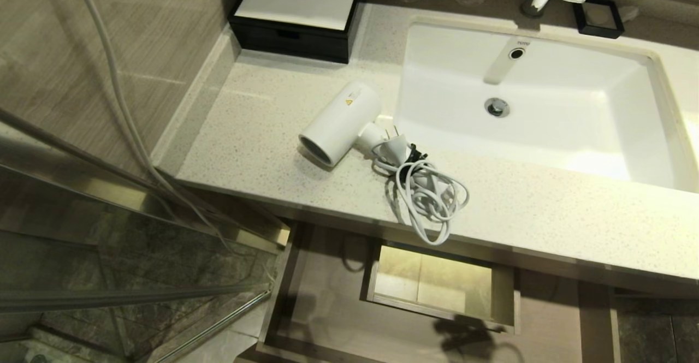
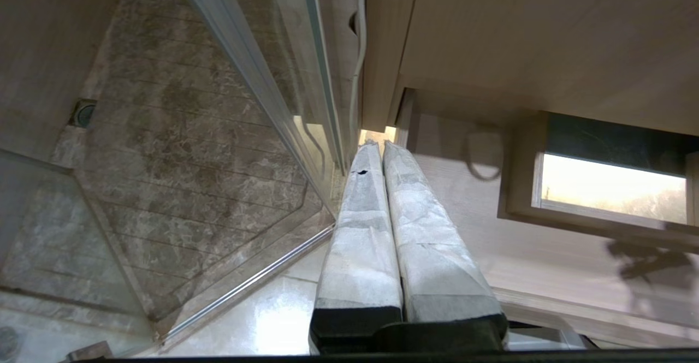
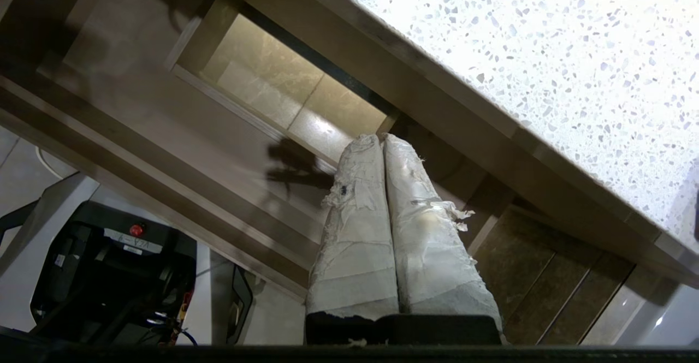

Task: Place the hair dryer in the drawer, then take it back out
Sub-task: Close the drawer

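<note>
Hair dryer (image 1: 339, 124): white, lying on its side on the speckled tabletop (image 1: 262, 128), just beside the sink (image 1: 535, 106); coiled cord (image 1: 423, 196) trails to the tabletop's front edge. Well above both hands.

Drawer (image 1: 327, 297): pulled open beneath the tabletop, rectangular cutout (image 1: 442, 286) in its floor.

Right hand (image 3: 381, 140): taped fingers pressed together, holding nothing, above the drawer, below the tabletop edge.

Left hand (image 2: 380, 146): fingers together, empty, by the drawer's glass-door side.
</note>
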Controlling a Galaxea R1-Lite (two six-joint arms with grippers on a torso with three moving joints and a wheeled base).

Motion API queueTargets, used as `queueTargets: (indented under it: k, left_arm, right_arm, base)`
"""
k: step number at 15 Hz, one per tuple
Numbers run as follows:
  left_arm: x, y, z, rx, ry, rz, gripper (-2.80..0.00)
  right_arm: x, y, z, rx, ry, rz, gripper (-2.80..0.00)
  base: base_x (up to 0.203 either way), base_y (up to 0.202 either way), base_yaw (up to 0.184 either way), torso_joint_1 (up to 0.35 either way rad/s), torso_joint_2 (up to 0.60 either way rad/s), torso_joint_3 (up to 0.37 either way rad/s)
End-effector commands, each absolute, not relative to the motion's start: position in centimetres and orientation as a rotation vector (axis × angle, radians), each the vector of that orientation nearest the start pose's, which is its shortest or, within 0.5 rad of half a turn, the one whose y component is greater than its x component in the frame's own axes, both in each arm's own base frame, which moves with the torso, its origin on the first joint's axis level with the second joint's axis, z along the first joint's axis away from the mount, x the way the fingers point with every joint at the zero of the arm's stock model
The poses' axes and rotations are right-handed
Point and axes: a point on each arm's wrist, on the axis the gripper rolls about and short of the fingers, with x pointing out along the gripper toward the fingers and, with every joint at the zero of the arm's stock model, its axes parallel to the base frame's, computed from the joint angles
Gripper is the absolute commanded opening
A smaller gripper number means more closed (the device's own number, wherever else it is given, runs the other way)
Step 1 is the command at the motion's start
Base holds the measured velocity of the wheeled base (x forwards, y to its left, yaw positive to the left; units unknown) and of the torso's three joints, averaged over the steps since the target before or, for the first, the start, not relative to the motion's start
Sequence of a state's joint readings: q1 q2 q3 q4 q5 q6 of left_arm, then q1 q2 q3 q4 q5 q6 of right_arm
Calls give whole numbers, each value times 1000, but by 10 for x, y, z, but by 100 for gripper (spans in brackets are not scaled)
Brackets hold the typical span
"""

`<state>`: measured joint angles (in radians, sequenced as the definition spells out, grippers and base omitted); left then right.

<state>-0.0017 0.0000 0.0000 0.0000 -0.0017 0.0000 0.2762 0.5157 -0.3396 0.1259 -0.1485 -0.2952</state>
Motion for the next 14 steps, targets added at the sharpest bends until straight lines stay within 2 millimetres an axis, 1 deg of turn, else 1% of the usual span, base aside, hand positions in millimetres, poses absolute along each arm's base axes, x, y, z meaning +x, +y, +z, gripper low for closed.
queueTargets:
  k: [1, 7, 9, 14]
  left_arm:
    - [-23, 0, 75, 0, 2, -3, -280]
    - [-23, 0, 75, 0, 2, -4, -280]
    - [-23, 0, 75, 0, 2, -3, -280]
    - [-23, 0, 75, 0, 2, -3, -280]
  right_arm:
    - [22, 3, 162, -361, 275, 170, -280]
    - [22, 3, 161, -359, 277, 171, -280]
    - [23, 3, 161, -359, 281, 173, -280]
    - [22, 3, 159, -367, 285, 177, -280]
  base:
    - [0, 0, 0, 0, 0, 0]
    - [0, 0, 0, -8, 5, -1]
    - [0, 0, 0, -195, 138, -76]
    - [0, 0, 0, -305, 139, -151]
